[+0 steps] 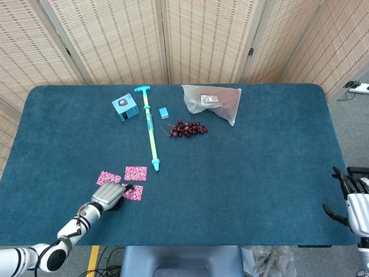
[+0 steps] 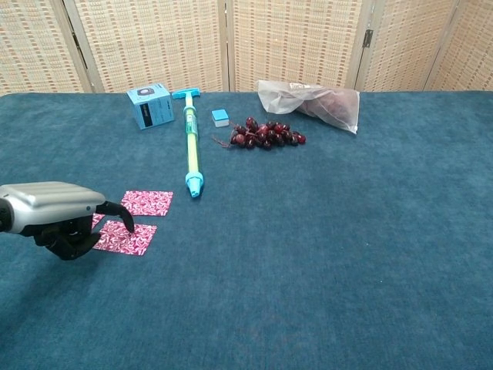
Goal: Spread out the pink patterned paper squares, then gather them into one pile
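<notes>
My left hand is pressing curled fingers on the nearest pink patterned square, gripping nothing, sliding it clear. At twelve o'clock two more squares are lying apart, spread for gathering. My right hand is idling open.

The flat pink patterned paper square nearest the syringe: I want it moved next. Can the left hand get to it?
Probably yes. That pink patterned paper square lies flat just beyond the left hand, with only bare blue cloth between them.
</notes>
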Motion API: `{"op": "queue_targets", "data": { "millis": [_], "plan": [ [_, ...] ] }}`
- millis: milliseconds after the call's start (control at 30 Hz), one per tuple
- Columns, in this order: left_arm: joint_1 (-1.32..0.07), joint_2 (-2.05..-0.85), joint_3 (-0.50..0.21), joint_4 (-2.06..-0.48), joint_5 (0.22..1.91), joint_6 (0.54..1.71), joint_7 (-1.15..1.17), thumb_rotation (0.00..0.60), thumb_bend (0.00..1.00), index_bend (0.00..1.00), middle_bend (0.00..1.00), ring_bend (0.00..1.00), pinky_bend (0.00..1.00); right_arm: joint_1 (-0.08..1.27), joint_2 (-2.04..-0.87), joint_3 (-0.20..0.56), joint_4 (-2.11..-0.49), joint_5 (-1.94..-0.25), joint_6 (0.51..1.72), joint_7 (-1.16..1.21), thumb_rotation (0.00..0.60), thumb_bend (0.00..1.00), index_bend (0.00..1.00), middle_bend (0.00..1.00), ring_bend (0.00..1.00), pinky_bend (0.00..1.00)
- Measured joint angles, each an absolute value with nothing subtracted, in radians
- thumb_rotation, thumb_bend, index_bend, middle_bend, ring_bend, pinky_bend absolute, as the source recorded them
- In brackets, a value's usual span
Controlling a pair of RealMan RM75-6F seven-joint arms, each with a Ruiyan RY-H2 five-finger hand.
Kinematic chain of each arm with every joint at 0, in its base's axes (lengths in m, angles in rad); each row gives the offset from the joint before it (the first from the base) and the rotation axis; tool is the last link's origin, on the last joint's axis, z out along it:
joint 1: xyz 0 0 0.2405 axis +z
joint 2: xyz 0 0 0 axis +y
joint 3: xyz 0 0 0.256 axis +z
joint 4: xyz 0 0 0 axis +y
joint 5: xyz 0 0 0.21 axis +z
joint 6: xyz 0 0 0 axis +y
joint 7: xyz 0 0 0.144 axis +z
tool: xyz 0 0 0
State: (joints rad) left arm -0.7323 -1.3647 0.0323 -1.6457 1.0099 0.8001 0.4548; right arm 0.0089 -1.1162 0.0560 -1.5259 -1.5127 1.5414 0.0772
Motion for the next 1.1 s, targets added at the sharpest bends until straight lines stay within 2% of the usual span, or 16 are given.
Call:
{"op": "queue_targets", "data": {
  "millis": [333,533,567,633,667,700,733,833,1100],
  "plan": [
    [-0.720,-1.354,0.007,-1.632,1.056,0.857,0.404,0.600,0.71,0.25,1.00,1.00,1.00,0.013,-1.116,0.058,-1.528,-1.511,1.534,0.074,0.600,0.24,0.00,0.26,0.20,0.19],
    [-0.701,-1.384,-0.026,-1.551,1.103,0.920,0.350,0.600,0.34,0.26,1.00,1.00,1.00,0.014,-1.109,0.058,-1.539,-1.518,1.538,0.065,0.600,0.24,0.00,0.26,0.20,0.19],
    [-0.698,-1.390,-0.030,-1.535,1.109,0.927,0.340,0.594,0.31,0.26,1.00,1.00,1.00,0.014,-1.108,0.057,-1.541,-1.520,1.539,0.064,0.600,0.24,0.00,0.26,0.20,0.19],
    [-0.695,-1.404,-0.039,-1.497,1.121,0.935,0.319,0.533,0.27,0.27,1.00,1.00,1.00,0.013,-1.107,0.057,-1.544,-1.522,1.541,0.061,0.600,0.24,0.00,0.26,0.20,0.19],
    [-0.694,-1.409,-0.041,-1.481,1.125,0.935,0.311,0.463,0.25,0.28,1.00,1.00,1.00,0.012,-1.107,0.056,-1.546,-1.522,1.542,0.061,0.600,0.24,0.00,0.26,0.20,0.19],
    [-0.695,-1.416,-0.045,-1.460,1.130,0.931,0.300,0.422,0.25,0.28,1.00,1.00,1.00,0.012,-1.106,0.056,-1.547,-1.523,1.542,0.060,0.600,0.24,0.00,0.26,0.20,0.19],
    [-0.696,-1.421,-0.047,-1.445,1.134,0.926,0.291,0.436,0.25,0.28,1.00,1.00,1.00,0.012,-1.106,0.056,-1.548,-1.524,1.543,0.059,0.600,0.24,0.00,0.26,0.20,0.19],
    [-0.701,-1.442,-0.055,-1.403,1.141,0.908,0.274,0.593,0.25,0.30,1.00,1.00,1.00,0.011,-1.105,0.054,-1.551,-1.527,1.546,0.057,0.600,0.24,0.00,0.26,0.20,0.19],
    [-0.732,-1.489,-0.079,-1.360,1.100,0.853,0.303,0.600,0.25,0.32,1.00,1.00,1.00,0.008,-1.103,0.053,-1.556,-1.533,1.554,0.054,0.600,0.24,0.00,0.26,0.20,0.19]
  ]
}}
